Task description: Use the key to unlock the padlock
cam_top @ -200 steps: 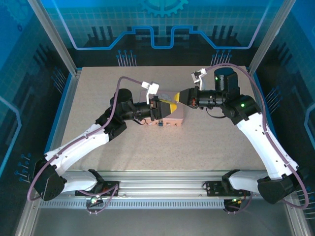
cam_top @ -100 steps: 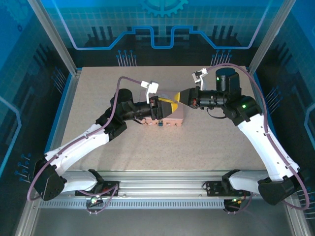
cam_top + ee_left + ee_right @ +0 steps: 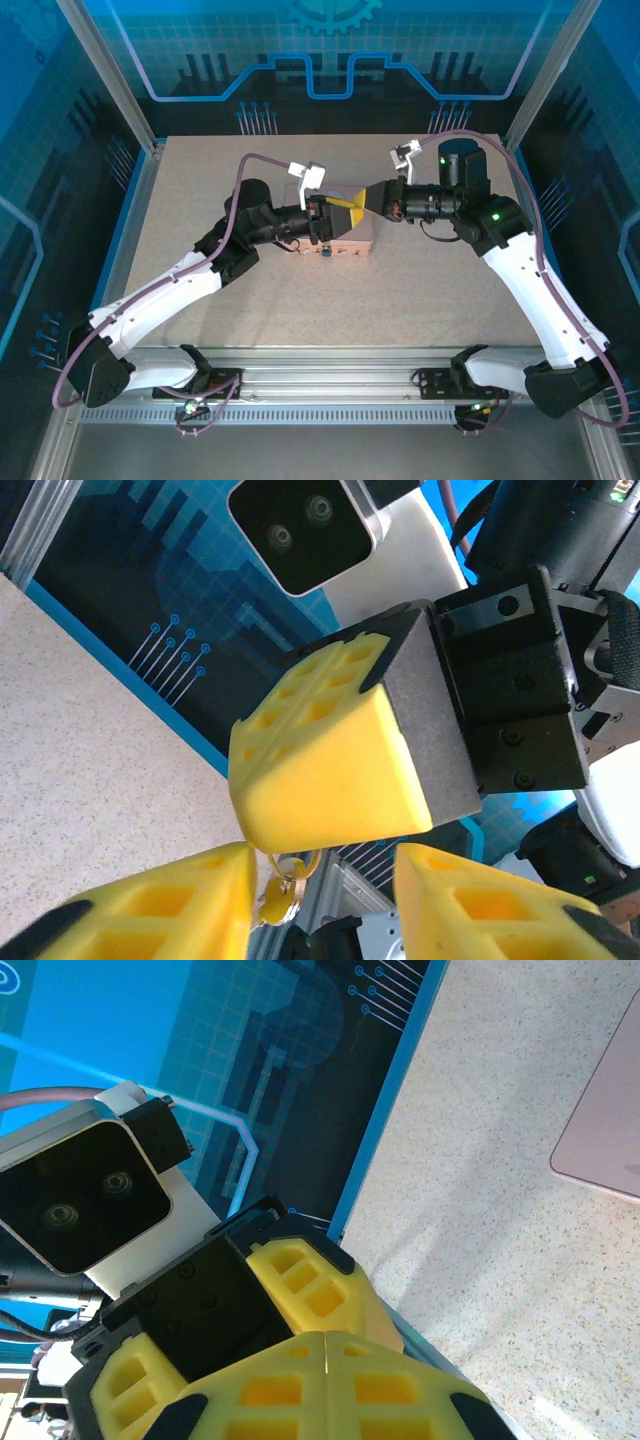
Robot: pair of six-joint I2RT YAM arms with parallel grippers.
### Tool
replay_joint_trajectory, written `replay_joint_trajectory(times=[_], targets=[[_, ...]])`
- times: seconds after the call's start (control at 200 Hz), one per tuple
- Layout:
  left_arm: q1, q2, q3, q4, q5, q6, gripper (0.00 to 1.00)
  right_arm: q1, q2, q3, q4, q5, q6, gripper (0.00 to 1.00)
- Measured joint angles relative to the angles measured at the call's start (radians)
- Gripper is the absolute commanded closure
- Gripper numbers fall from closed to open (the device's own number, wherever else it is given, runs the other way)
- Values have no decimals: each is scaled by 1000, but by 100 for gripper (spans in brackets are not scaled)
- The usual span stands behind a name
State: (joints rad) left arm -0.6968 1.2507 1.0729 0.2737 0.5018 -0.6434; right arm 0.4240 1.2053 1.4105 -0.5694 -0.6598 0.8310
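Pink tin [image 3: 356,240] sits mid-frame in the top view under both grippers, probably the lock's mount; right gripper [image 3: 361,200] is clamped shut with the key [image 3: 281,885] dangling at its tip, looks like a handover. Left gripper [image 3: 322,222] jaws stand apart either side of the key, not pinching; padlock [image 3: 326,252] at the tin's lower edge, untouched.

From above, my left jaws and right jaws meet over the pink tin [image 3: 360,238] and cover most of its lid. The padlock [image 3: 326,252] at its six o'clock edge is too small to make out. In my left wrist view, at six o'clock, the key ring [image 3: 287,868] and brass key [image 3: 275,905] sit half hidden behind my yellow pad [image 3: 150,905]. My right wrist view cuts the tin [image 3: 600,1130] off at three o'clock.
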Motion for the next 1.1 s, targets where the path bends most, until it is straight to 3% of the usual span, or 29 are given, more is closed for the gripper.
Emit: replay_joint_trajectory(times=[0.735, 1.101], targets=[[0, -1, -3, -45, 0, 26, 96, -11, -9, -13, 6, 1, 0, 100], [-4, -24, -29, -58, -16, 42, 94, -13, -12, -33, 5, -15, 0, 100]])
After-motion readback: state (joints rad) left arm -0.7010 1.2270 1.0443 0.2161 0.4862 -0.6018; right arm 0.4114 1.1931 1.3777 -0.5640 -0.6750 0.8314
